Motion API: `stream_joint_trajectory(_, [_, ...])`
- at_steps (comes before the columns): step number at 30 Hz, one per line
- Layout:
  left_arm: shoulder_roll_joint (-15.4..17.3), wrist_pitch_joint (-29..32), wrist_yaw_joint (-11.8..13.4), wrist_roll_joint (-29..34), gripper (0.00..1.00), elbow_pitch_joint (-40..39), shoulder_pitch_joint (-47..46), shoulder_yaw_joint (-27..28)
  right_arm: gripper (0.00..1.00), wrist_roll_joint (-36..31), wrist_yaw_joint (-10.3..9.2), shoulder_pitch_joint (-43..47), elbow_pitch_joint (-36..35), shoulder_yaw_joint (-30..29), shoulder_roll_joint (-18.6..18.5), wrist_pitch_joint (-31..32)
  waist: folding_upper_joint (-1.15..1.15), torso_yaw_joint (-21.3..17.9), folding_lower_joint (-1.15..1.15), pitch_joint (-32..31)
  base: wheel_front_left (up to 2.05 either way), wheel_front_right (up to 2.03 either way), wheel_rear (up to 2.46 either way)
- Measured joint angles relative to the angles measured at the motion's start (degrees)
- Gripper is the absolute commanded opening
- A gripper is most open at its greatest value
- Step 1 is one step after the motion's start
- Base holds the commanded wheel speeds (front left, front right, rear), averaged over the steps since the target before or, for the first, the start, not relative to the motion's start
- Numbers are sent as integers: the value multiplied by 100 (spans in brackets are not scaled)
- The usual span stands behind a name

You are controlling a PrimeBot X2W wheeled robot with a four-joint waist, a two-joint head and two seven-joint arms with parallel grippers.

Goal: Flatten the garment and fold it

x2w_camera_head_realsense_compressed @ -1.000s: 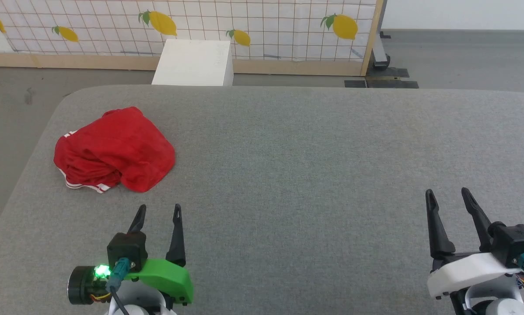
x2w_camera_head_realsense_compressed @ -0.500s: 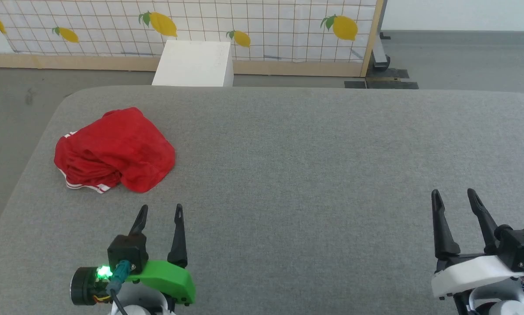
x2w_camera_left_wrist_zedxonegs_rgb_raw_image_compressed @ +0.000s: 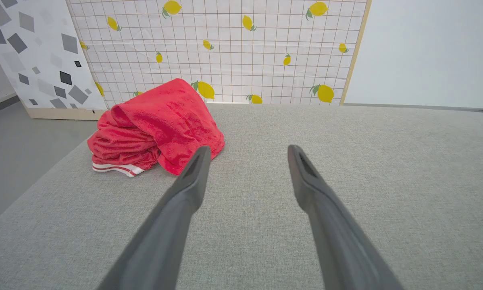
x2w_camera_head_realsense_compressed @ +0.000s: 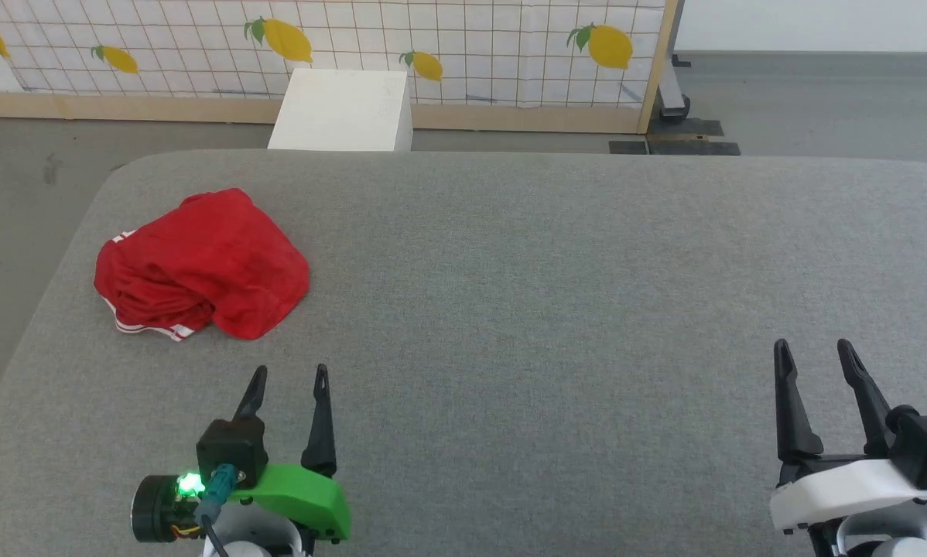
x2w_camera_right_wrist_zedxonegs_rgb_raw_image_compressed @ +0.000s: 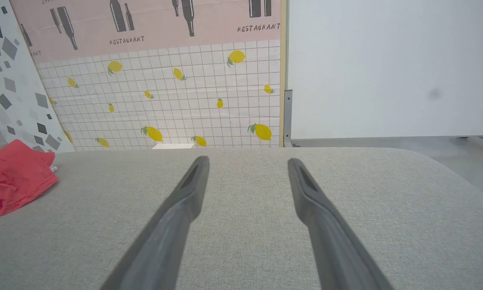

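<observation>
Lying crumpled: one garment (x2w_camera_head_realsense_compressed: 200, 263) on one table (x2w_camera_head_realsense_compressed: 510, 309) | two grippers: left gripper (x2w_camera_head_realsense_compressed: 291, 370); right gripper (x2w_camera_head_realsense_compressed: 812, 344) | both spread wide, holding nothing

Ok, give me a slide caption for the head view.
Crumpled red garment on the grey padded surface, left side; left gripper and right gripper both open, empty.

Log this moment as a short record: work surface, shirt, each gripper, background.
surface: grey fabric-covered table
shirt: red, crumpled in a heap at the table's far left, striped trim showing at its near edge; not yet flattened
left gripper: open, empty, just short of the shirt, not touching it
right gripper: open, empty, at the table's near right, far from the shirt
background: white box on the floor beyond the table, lemon-print screen behind it
</observation>
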Motion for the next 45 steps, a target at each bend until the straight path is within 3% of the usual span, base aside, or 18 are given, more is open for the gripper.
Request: stream_joint_trajectory(45, [16, -396, 91, -302, 100, 524, -68, -257, 100, 145, 0, 154, 275, -186, 1, -398, 0, -5, 0, -72, 0, 0, 0])
